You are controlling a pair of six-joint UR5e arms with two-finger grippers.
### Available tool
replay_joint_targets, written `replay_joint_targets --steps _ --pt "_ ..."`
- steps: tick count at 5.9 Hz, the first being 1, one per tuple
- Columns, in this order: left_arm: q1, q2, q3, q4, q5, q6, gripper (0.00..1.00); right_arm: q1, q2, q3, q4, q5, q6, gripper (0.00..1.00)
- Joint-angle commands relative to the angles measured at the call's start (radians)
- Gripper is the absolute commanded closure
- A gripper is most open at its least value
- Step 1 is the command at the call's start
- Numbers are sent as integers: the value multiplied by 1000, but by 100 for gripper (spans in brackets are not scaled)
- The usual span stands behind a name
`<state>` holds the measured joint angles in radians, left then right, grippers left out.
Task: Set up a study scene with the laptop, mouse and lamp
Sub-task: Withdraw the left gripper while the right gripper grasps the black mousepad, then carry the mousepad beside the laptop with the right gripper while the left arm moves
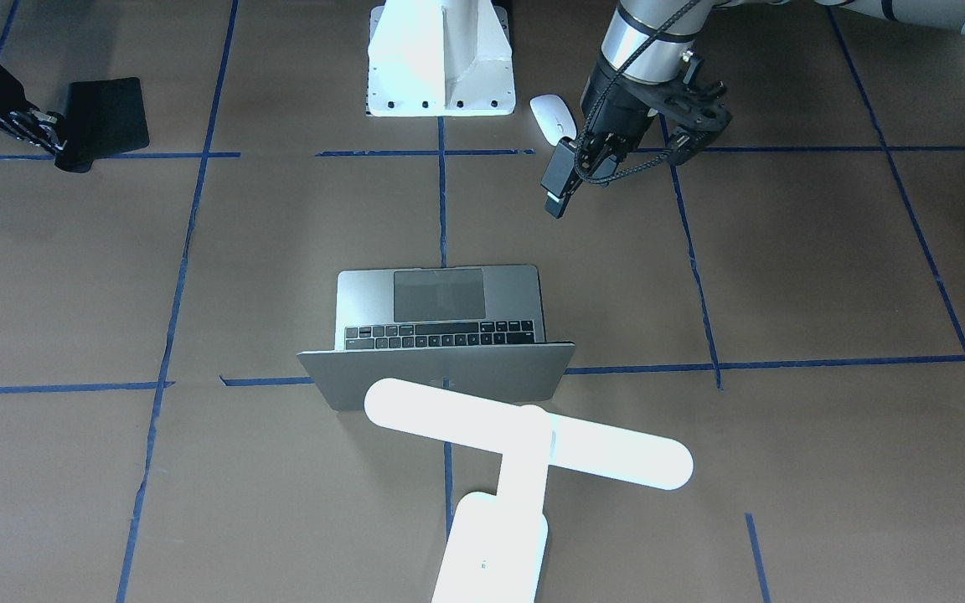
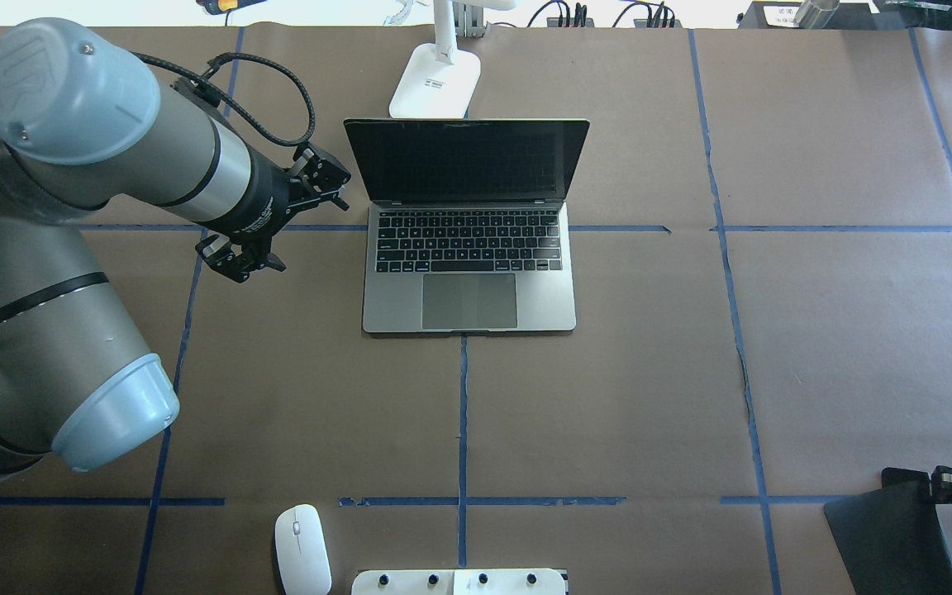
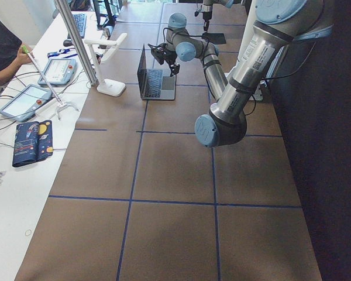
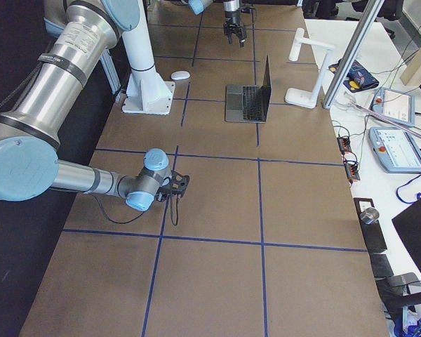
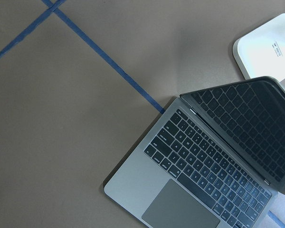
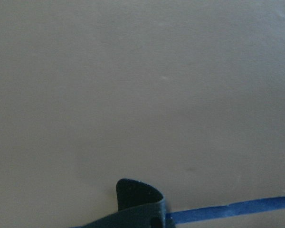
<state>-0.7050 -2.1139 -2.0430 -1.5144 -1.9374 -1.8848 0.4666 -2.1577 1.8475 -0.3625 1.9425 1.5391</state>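
The laptop (image 2: 468, 273) stands open at mid-table, screen dark; it also shows in the front view (image 1: 449, 310) and the left wrist view (image 5: 204, 180). The white lamp (image 1: 524, 444) stands just behind its lid, with its base (image 2: 435, 83) at the table's far side. The white mouse (image 2: 302, 549) lies near the robot's base, left of centre. My left gripper (image 2: 307, 223) hovers open and empty just left of the laptop's hinge. My right gripper (image 1: 47, 134) is at the near right corner, shut on the edge of a black pad (image 1: 105, 113), which curls up there.
The white bolted robot pedestal (image 1: 441, 67) stands at the near table edge beside the mouse. Blue tape lines cross the brown table. Tablets, cables and a metal pole sit on a side bench beyond the lamp (image 4: 386, 133).
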Motion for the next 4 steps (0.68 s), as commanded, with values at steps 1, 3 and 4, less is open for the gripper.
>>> replay_joint_targets --steps 1,3,4 --pt "43 79 -89 -6 5 7 0 33 81 39 -4 -5 4 100" --pt "91 132 -138 22 14 103 0 140 259 4 -91 1 4 100" --pt "99 150 -146 34 14 104 0 208 415 -20 -254 3 1 100"
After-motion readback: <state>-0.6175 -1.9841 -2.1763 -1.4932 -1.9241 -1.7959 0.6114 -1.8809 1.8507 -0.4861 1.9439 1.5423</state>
